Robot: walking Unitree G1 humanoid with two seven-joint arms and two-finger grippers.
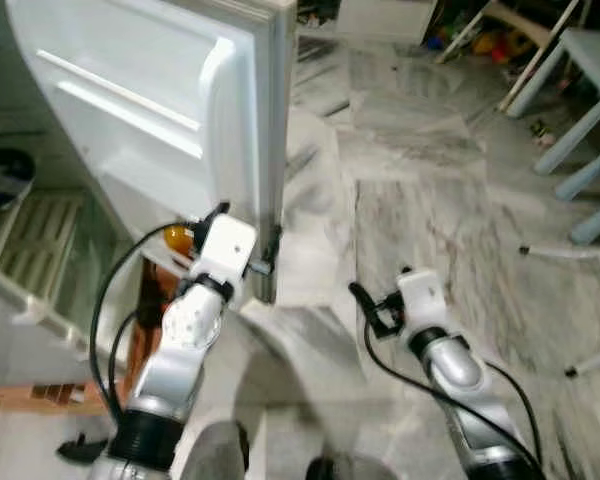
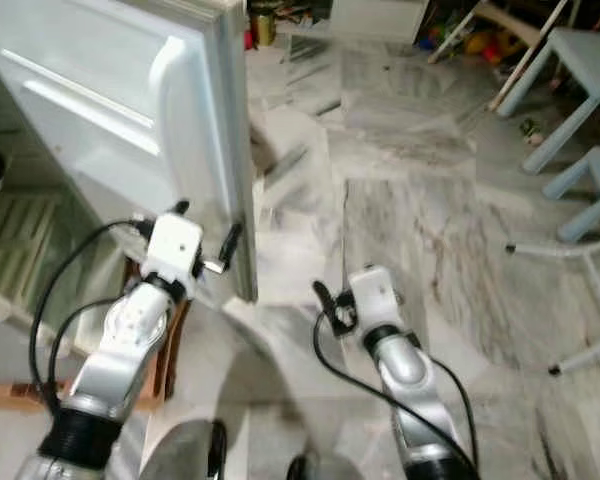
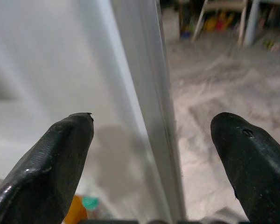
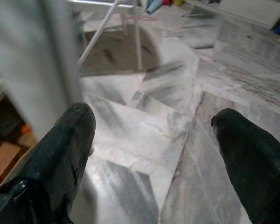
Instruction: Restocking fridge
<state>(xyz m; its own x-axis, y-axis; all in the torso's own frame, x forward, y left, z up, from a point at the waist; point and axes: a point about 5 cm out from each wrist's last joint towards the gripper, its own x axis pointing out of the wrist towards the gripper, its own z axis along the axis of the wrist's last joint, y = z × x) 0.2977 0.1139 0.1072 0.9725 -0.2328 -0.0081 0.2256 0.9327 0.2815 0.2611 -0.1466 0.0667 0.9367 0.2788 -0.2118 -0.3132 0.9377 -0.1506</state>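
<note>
Left wrist view had the left gripper (image 3: 151, 140) spread wide, straddling the near edge of the open fridge door (image 1: 180, 110), one finger each side, contact unclear. Something orange (image 1: 177, 238), possibly a bottle, sat low on the inside of the door. Right gripper (image 4: 154, 140) gaped wide over the marble floor (image 1: 420, 200), right of the door, holding nothing

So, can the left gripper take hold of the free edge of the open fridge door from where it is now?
Probably yes. The left gripper is open with the fridge door edge between its fingers, and nothing stands in the way.
</note>
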